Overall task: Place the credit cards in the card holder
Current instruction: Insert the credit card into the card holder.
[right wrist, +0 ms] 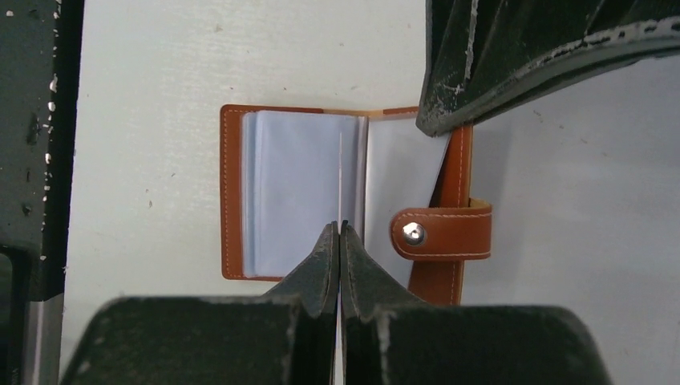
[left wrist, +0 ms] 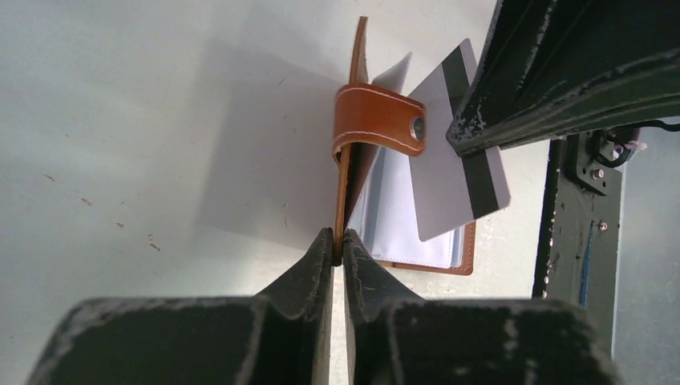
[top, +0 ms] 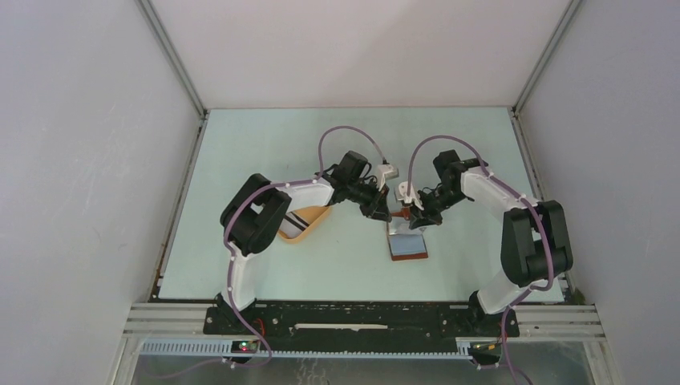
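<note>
The card holder lies open on the table, brown border around pale sleeves. My left gripper is shut on its raised brown cover and holds that cover upright, the snap strap hanging over it. My right gripper is shut on a grey credit card with a dark stripe. That card hangs tilted over the open sleeves and shows only as a thin edge in the right wrist view. The two grippers meet just above the holder's far end. Another striped card lies in the tray.
An orange-yellow oval tray sits left of the holder, partly under the left arm. Grey walls enclose the table on three sides. A black rail runs along the near edge by the arm bases.
</note>
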`<state>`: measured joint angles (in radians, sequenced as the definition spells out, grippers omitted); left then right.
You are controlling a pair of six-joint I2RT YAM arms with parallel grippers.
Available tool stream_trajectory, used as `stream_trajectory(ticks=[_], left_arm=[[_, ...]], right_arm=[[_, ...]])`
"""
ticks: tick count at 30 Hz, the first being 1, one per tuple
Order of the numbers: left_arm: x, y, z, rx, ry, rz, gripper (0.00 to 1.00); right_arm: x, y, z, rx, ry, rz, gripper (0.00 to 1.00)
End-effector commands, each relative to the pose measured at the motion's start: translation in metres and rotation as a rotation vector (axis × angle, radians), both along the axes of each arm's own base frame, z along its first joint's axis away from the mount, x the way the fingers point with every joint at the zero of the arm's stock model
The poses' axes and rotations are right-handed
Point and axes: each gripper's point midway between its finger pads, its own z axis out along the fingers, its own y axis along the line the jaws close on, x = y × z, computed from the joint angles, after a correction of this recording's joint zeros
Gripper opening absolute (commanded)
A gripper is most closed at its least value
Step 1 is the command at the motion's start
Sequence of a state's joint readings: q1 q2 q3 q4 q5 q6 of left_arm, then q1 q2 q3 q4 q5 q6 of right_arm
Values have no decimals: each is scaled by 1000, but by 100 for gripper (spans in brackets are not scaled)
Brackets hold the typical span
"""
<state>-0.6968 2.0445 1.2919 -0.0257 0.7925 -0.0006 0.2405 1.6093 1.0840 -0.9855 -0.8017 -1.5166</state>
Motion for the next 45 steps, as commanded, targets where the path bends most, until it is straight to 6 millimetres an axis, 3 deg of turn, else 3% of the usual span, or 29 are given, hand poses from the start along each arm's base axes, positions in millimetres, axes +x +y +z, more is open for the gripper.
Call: stream_trajectory(ticks=[1, 5, 10, 14, 16, 19, 22, 26, 31, 38, 45], left_arm=[[12, -3, 7, 3, -10, 35, 17], [23, -2, 12, 14, -21, 115, 32], [50, 8, 28, 10, -83, 311, 49], [70, 32, 52, -41, -161, 507, 51], [69, 46, 62, -77, -204, 581, 51], [54, 64, 77, -144, -237, 633, 50], [24, 72, 84, -195, -248, 633, 51], [-25, 58, 85, -269, -195, 596, 51], [-62, 35, 75, -372, -99, 618, 51], [-68, 6, 70, -446, -39, 676, 52], [-71, 0, 49, -405, -2, 716, 50]], right_arm=[[16, 0, -3, -46, 1, -62, 0], [28, -3, -12, -86, -4, -118, 0], [25, -3, -25, -130, 34, -126, 0], [24, -2, -29, -144, 54, -142, 0], [24, -1, -29, -144, 66, -154, 0], [21, 1, -30, -149, 104, -183, 0], [18, 5, -29, -151, 159, -220, 0], [19, 11, -25, -150, 242, -299, 0], [22, 16, -20, -149, 346, -418, 0], [17, 23, -24, -157, 498, -544, 0], [27, 17, -25, -129, 561, -639, 0]])
